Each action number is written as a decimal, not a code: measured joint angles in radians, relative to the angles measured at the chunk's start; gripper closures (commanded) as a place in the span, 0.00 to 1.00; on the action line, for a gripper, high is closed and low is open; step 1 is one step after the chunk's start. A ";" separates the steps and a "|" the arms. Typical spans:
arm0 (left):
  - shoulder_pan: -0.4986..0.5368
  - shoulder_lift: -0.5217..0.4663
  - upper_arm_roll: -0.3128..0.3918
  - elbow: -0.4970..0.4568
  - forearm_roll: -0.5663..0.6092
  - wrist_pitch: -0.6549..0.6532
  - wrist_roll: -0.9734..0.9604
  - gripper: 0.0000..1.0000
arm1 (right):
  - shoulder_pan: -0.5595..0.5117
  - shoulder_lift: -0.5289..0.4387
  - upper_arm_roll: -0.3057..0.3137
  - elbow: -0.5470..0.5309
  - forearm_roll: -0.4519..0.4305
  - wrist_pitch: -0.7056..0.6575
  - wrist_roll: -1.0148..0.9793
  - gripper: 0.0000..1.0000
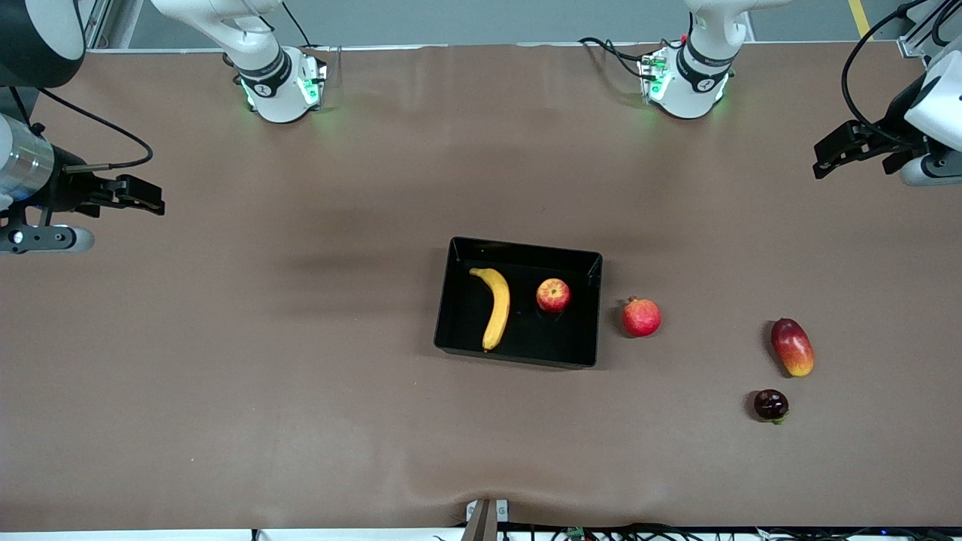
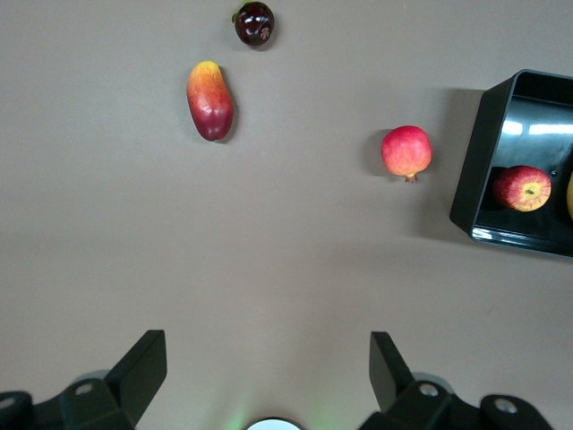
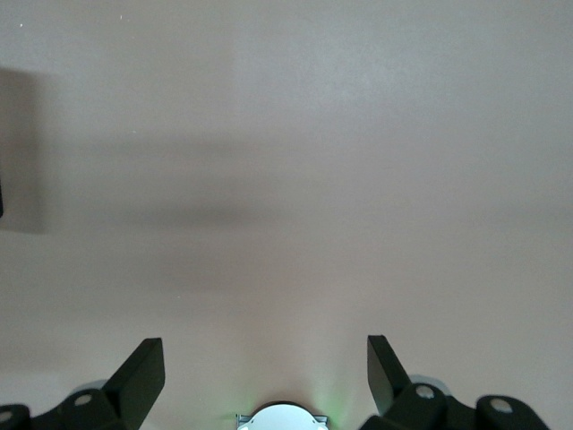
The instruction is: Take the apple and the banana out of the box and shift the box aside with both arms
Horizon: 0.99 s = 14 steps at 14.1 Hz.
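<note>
The black tray sits at the middle of the table. The yellow banana and the red apple lie inside it, side by side and apart. The left wrist view shows the tray's end wall and the apple in it. My left gripper is open and empty, up over the table's edge at the left arm's end; it also shows in its own view. My right gripper is open and empty, up over the right arm's end, and shows in its own view above bare table.
A red pomegranate lies beside the tray toward the left arm's end. An oval red-yellow mango and a small dark round fruit lie farther toward that end. They show in the left wrist view: pomegranate, mango, dark fruit.
</note>
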 measured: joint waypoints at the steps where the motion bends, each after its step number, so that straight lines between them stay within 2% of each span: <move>1: 0.000 0.000 0.000 0.000 0.000 0.000 0.000 0.00 | 0.001 0.000 0.001 0.000 0.000 0.000 0.000 0.00; 5: -0.001 0.009 -0.001 0.007 0.000 0.000 0.000 0.00 | 0.013 0.000 0.002 0.000 -0.001 0.000 0.000 0.00; 8: -0.008 0.057 -0.014 0.034 -0.001 0.000 -0.006 0.00 | 0.012 0.000 -0.002 0.003 -0.002 0.004 0.000 0.00; 11: -0.021 0.118 -0.062 0.041 -0.001 0.007 -0.081 0.00 | 0.011 0.000 -0.007 0.012 -0.002 0.016 0.000 0.00; 14: -0.050 0.188 -0.129 0.044 -0.001 0.080 -0.205 0.00 | 0.011 0.000 -0.007 0.014 -0.002 0.021 0.000 0.00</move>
